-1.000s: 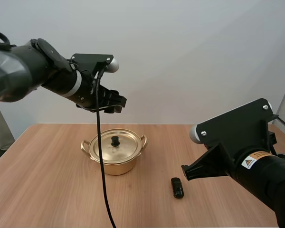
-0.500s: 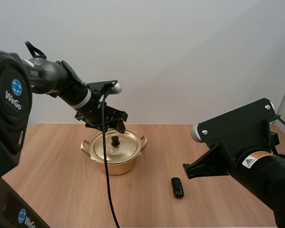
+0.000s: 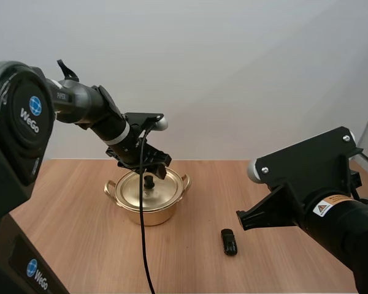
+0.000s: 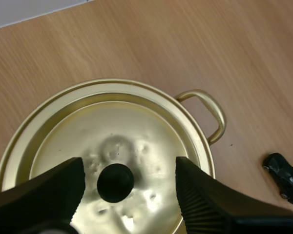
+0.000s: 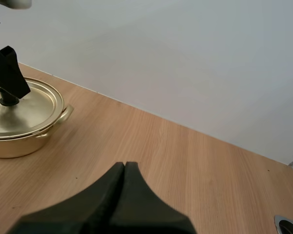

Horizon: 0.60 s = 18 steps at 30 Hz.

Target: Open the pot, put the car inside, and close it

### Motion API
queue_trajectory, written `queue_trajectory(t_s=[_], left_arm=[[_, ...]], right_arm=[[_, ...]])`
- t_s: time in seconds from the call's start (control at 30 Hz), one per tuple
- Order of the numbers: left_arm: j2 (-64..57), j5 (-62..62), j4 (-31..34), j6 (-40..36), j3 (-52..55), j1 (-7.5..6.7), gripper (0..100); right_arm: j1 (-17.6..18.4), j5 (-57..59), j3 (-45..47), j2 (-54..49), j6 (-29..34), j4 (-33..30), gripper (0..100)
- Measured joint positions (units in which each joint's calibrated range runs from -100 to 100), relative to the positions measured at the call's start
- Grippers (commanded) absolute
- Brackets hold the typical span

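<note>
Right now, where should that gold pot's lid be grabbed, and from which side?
By the black knob at the centre of the lid, from straight above. The lid lies flat on the pot, so the knob is its only raised part. The left gripper hangs open astride it.

"WeGo" and "PiPER" on left arm (image 3: 86, 111); warning-triangle sticker (image 3: 329, 207) on right arm (image 3: 349, 242).

One gold pot (image 3: 148, 214), one lid (image 3: 135, 190) with one black knob (image 4: 115, 182), two side handles (image 4: 212, 115), and one small black car (image 3: 229, 242), all on one wooden worktop (image 3: 67, 245).
</note>
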Motion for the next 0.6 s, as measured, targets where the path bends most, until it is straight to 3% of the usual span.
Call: queue_trajectory(t_s=[0.17,0.47,0.53,0.6], left_arm=[[0.14,-2.65,2.78,-0.91,0.00,0.01,88],[4.68,-2.02,2.78,-0.91,0.00,0.01,77],[5.00,-2.24,2.78,-0.91,0.00,0.01,60],[5.12,-2.60,2.66,-0.91,0.00,0.01,22]], right_arm=[[0.00,0.00,0.00,0.00,0.00,0.00,0],[0.00,0.00,0.00,0.00,0.00,0.00,0],[0.00,0.00,0.00,0.00,0.00,0.00,0],[0.00,0.00,0.00,0.00,0.00,0.00,0]])
